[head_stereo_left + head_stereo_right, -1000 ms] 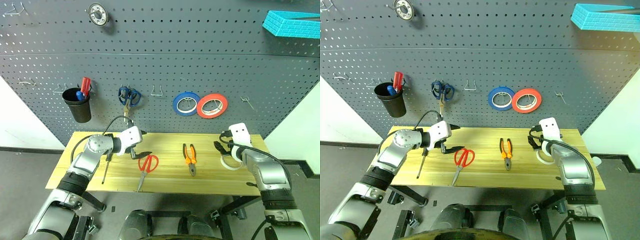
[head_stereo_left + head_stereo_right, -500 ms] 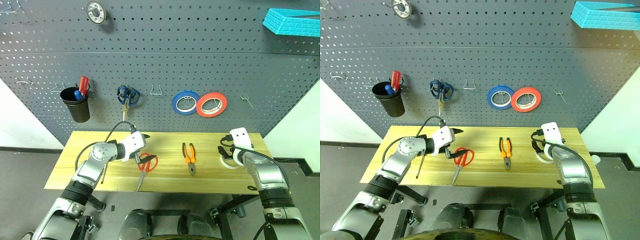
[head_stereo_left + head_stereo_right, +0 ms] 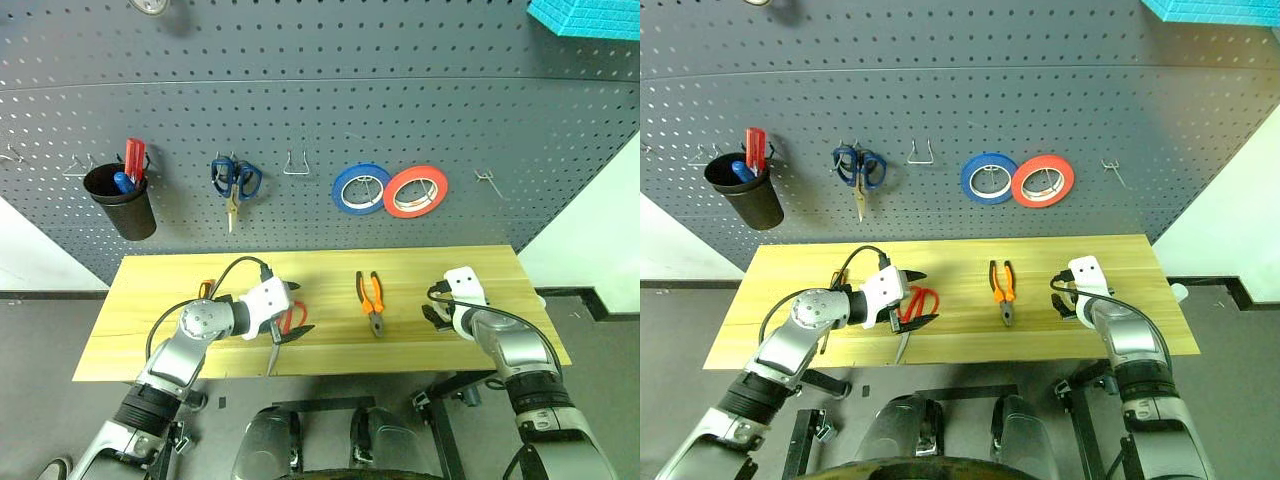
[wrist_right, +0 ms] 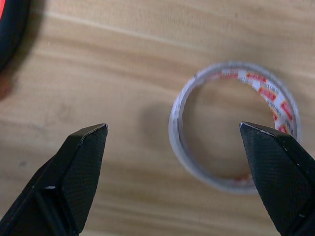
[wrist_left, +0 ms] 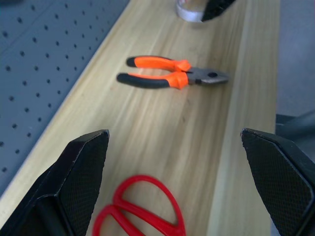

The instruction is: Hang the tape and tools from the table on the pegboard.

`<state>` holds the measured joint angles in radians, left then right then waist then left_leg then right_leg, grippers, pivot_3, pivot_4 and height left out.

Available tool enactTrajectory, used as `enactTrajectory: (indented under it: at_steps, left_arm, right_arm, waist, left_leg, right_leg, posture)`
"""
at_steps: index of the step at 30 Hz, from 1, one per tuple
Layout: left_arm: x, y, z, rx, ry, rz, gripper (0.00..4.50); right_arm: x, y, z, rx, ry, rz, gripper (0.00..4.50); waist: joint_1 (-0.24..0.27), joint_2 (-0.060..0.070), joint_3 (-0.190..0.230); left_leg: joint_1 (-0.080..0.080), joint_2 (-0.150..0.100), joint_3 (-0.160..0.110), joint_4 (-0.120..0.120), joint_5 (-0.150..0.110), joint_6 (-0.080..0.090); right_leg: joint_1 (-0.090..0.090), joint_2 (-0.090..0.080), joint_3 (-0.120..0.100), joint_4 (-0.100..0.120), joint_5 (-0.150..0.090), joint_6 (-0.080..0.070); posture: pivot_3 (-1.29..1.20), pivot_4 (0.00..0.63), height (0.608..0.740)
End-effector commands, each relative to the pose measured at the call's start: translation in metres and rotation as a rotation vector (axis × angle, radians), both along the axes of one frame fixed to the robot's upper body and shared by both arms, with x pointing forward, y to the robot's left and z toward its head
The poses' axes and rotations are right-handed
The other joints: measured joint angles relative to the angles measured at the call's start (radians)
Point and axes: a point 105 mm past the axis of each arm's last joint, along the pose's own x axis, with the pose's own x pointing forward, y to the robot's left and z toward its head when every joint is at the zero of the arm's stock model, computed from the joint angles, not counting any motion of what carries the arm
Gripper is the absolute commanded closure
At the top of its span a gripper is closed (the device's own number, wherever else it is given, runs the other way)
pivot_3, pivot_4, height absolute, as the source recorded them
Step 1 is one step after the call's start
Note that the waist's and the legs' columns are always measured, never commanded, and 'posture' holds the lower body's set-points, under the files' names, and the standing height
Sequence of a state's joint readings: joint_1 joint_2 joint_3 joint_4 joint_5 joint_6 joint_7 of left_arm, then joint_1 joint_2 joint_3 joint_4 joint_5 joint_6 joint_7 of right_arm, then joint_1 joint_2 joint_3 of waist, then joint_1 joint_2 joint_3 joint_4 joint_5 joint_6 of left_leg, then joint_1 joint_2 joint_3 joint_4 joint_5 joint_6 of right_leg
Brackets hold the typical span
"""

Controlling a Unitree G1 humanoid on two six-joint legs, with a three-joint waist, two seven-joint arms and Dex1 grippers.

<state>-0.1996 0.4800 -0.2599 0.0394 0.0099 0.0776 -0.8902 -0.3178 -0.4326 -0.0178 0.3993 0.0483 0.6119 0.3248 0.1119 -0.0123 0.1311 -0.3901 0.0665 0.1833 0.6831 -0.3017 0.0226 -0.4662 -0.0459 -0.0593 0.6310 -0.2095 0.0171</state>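
Two grippers over the table (image 3: 150,340), both spread wide and holding nothing. Left gripper (image 3: 288,311) low above the red scissors (image 5: 142,209), handle loops lying flat between its fingers (image 5: 81,172) without touching either one. Scissor blade pointing toward the table's near edge. Right gripper (image 4: 177,172) just above the tape (image 4: 231,125), tilted downward, roll lying flat on the wood near the table's right end, one side of its ring between the two black fingers (image 4: 78,172); contact not clear. Pliers (image 3: 371,299) flat on the planks between the two arms, orange-and-black handles toward the pegboard (image 3: 320,120), well apart from both grippers. Screwdriver mostly hidden behind the left arm, just an orange end (image 3: 206,290) peeking out by the elbow. Hung on the board: black cup (image 3: 120,200) with a red-handled tool inside, blue scissors (image 3: 234,184), blue tape roll (image 3: 359,189) and red-orange tape roll (image 3: 416,191) side by side, overlapping slightly. Empty wire hook (image 3: 294,164) between the blue scissors and the blue roll, another hook (image 3: 487,182) right of the red-orange roll.
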Motion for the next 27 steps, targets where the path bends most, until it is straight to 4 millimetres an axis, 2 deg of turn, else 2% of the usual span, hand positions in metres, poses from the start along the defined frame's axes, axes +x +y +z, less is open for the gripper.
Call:
enactTrajectory:
  at_steps: [1,8,18,22,27]
  left_arm:
    - [0.001,0.002,0.012,-0.013,-0.04,0.004,0.0]
    - [-0.002,0.003,0.015,-0.011,-0.04,0.01,0.0]
    - [0.0,0.007,0.018,0.0,-0.045,0.015,0.0]
    - [0.001,0.008,0.02,0.0,-0.051,0.017,0.0]
    - [0.0,0.009,0.022,0.002,-0.054,0.02,0.0]
  right_arm:
    - [0.011,-0.001,0.009,-0.008,-0.043,0.014,0.02]
    - [0.016,-0.003,0.005,-0.008,-0.041,0.012,0.02]
    - [0.006,-0.007,-0.018,0.061,0.023,-0.029,0.02]
    - [0.007,-0.004,-0.021,0.126,0.046,-0.043,0.02]
    - [0.01,-0.004,-0.021,0.128,0.048,-0.042,0.02]
  waist:
    - [0.001,0.0,0.002]
    - [0.002,-0.001,0.01]
    - [0.0,0.001,0.017]
    - [0.0,0.001,0.017]
    - [0.001,0.001,0.018]
  left_leg:
    - [0.0,0.0,0.0,0.0,0.0,0.0]
    - [0.0,0.0,0.0,-0.001,0.0,0.0]
    - [-0.001,0.0,0.0,-0.001,0.0,0.0]
    - [0.0,0.0,0.0,-0.001,0.0,0.0]
    - [-0.001,0.0,0.0,-0.002,0.0,0.0]
  right_leg:
    - [0.0,0.0,0.0,0.0,0.0,0.0]
    - [0.0,-0.001,0.0,0.0,-0.001,0.001]
    - [-0.001,-0.001,0.0,-0.001,-0.001,0.001]
    - [-0.001,-0.001,0.0,-0.001,-0.001,0.001]
    - [-0.001,-0.001,0.0,-0.001,-0.001,0.001]
  posture:
    - [0.32,0.169,0.731]
    - [0.32,0.175,0.731]
    - [0.33,0.174,0.731]
    - [0.34,0.173,0.731]
    - [0.34,0.169,0.731]
